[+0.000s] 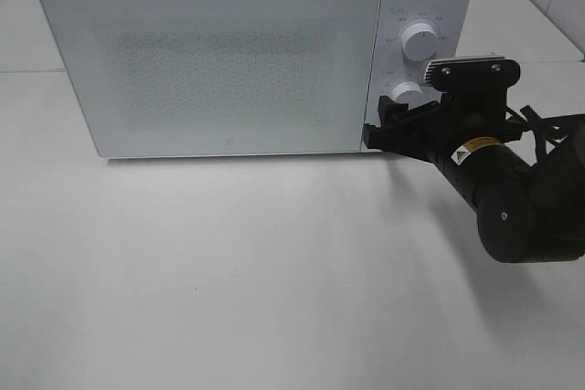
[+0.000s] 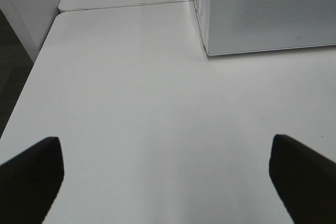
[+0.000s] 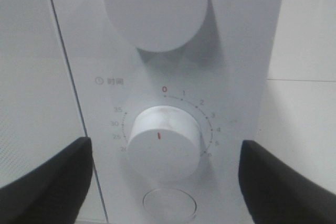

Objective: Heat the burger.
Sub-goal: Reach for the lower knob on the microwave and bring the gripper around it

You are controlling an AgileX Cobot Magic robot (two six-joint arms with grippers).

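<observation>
The burger is out of view; the white microwave [image 1: 219,52] stands at the back of the table with its door closed. My right gripper [image 1: 393,121] is at the control panel, level with the lower timer knob [image 1: 406,92]. In the right wrist view the timer knob [image 3: 164,142] sits between the open fingers of the right gripper [image 3: 165,149], with a gap on each side, and its red mark points near 0. My left gripper [image 2: 165,145] is open over bare table, with nothing between its fingers; it does not show in the exterior view.
A larger power knob [image 3: 155,3] sits above the timer, and a round button [image 3: 169,203] below it. The microwave's corner [image 2: 262,14] shows in the left wrist view, with the table's edge [image 2: 31,77] beside a drop to dark floor. White table [image 1: 228,271] spreads in front.
</observation>
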